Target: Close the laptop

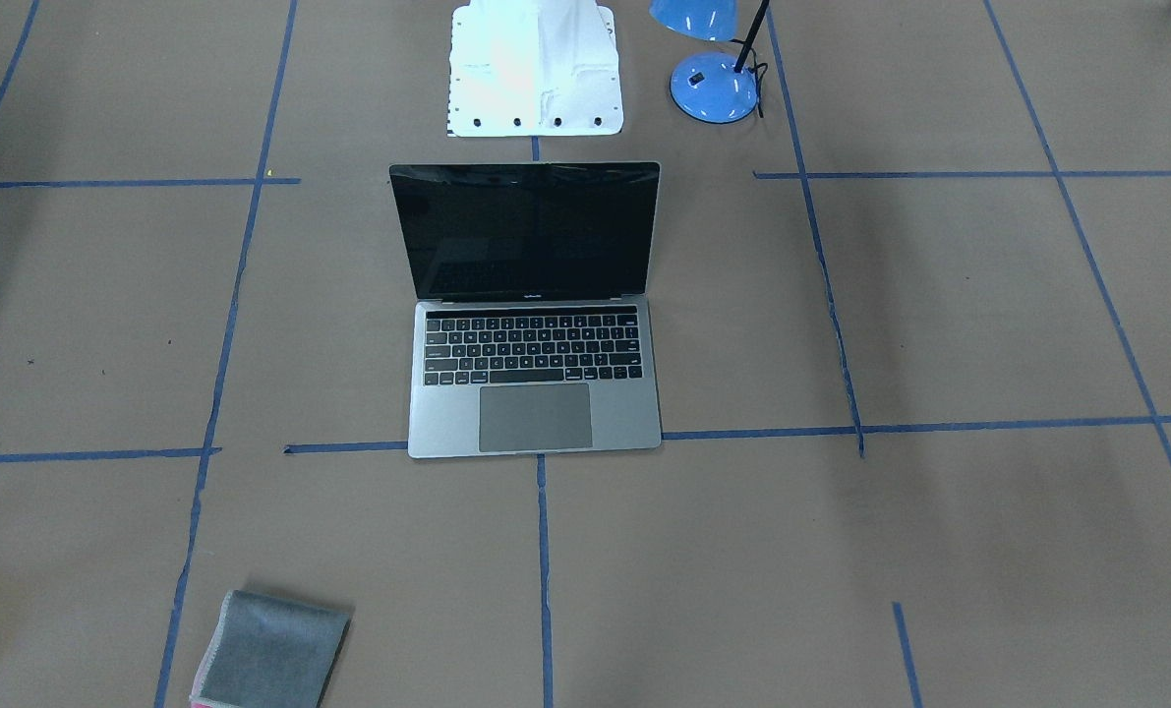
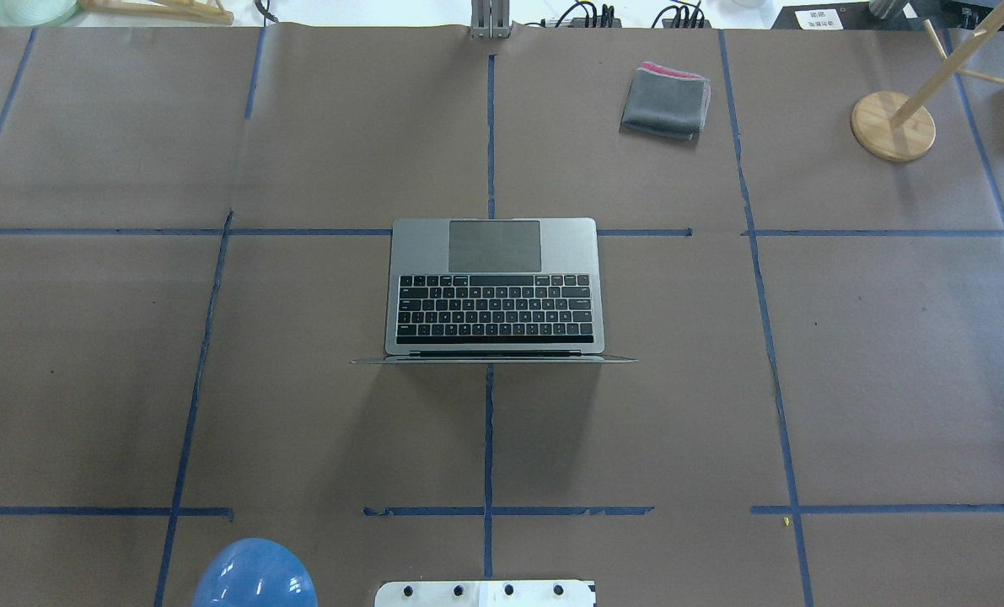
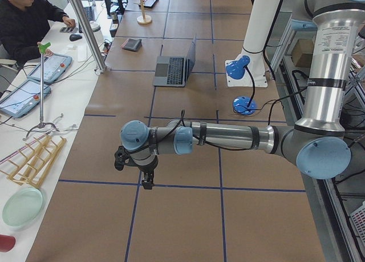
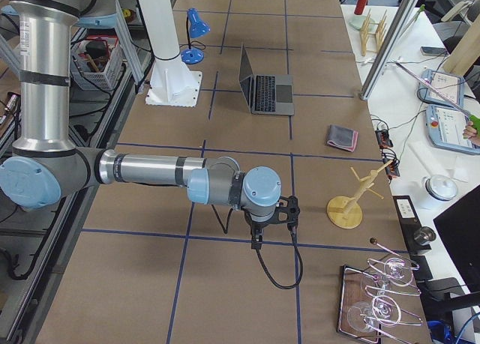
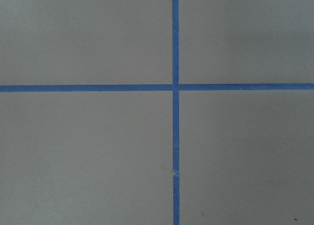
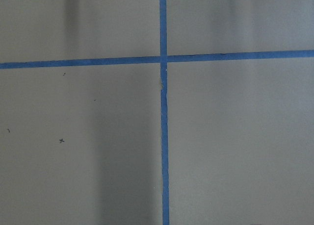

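Start with your own tools: the left end effector (image 3: 147,181) and the right end effector (image 4: 256,239) each hang over bare surface (image 2: 889,354) at opposite ends, well apart from the work. Neither has anything in its grasp. How wide each one stands I cannot tell, since only the side views show them, and both wrist cameras give you nothing but crossed blue tape (image 5: 175,86). Close to the robot's base stands a blue lamp (image 1: 715,87), on its left side, so bring that arm in above or beyond it. Further out, at the middle of the surface, sits the laptop (image 2: 495,287), open, with its lid (image 1: 526,231) near upright. The lid's back faces the robot and the keyboard faces away. To do this step well, I would bring one end effector down behind the lid's top edge near its centre, then press forward and downward along the hinge's arc, slowing as the lid nears the keys. A straight horizontal shove will likely slide the base across the paper. Beyond it, the grey cloth (image 2: 664,103) lies well clear near the far edge.
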You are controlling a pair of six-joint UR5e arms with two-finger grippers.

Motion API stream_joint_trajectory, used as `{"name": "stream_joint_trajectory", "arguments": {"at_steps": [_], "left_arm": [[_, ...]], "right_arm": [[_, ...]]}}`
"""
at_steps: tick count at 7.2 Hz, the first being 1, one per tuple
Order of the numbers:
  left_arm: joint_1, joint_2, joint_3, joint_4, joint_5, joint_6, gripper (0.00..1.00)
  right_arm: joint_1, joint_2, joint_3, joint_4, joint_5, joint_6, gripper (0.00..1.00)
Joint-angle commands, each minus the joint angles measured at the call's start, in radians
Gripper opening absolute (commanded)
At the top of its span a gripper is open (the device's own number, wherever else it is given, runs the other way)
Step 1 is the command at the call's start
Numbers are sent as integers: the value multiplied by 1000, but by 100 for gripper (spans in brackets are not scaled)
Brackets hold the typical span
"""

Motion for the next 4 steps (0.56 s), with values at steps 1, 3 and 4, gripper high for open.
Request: {"name": "stream_joint_trajectory", "arguments": {"at_steps": [1,3,4], "left_arm": [[0,0,1,0,-1,0,100],[0,0,1,0,-1,5,100],[0,1,1,0,-1,9,100]], "right_arm": [[0,-5,-1,8,-14,-3,100],[0,-9,0,8,-1,0,100],[0,-9,0,9,-1,0,100]]}}
